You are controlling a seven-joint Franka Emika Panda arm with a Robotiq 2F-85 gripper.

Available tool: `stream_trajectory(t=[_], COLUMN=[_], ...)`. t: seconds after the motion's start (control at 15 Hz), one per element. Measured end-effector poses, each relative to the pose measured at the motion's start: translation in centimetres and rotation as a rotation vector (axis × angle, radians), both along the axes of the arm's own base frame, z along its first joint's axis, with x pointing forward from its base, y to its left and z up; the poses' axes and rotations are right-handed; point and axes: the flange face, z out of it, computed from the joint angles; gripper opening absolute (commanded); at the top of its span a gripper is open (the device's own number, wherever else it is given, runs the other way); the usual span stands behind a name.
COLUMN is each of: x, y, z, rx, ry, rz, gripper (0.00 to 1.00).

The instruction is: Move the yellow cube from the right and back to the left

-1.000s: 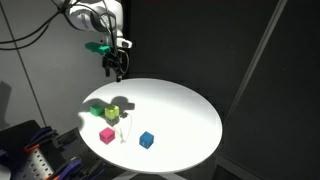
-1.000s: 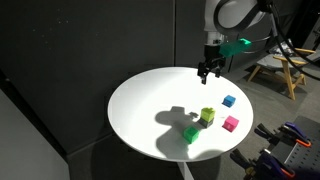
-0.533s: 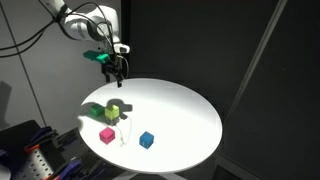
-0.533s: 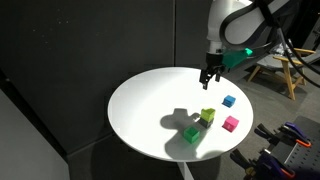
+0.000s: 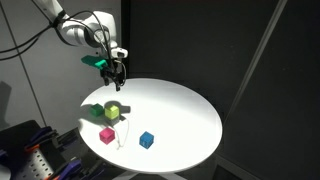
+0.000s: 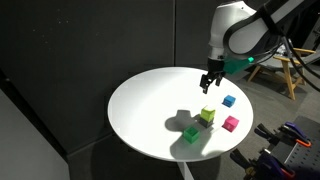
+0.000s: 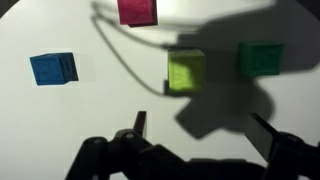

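The yellow cube is a small lime-yellow cube on the round white table; it also shows in the other exterior view and in the wrist view. My gripper hangs open and empty in the air above it, a little behind it; it also shows in an exterior view. In the wrist view the gripper comes in from the bottom, with the two fingers wide apart below the cube.
A deeper green cube sits beside the yellow one, also in the wrist view. A pink cube and a blue cube lie near the table's edge. A thin cord lies on the table.
My gripper has moved a little lower and closer over the yellow cube. The cubes have not moved.
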Motion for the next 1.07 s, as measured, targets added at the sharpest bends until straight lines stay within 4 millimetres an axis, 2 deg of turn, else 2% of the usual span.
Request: stream_trajectory(t=[0.6,1.07], x=[-0.3,-0.4], y=[0.5,0.6], z=[-2.8,-3.0], rx=[0.006,0.006], ry=[0.039,0.043], rz=[-0.012,-0.012], gripper=[1.0,1.0])
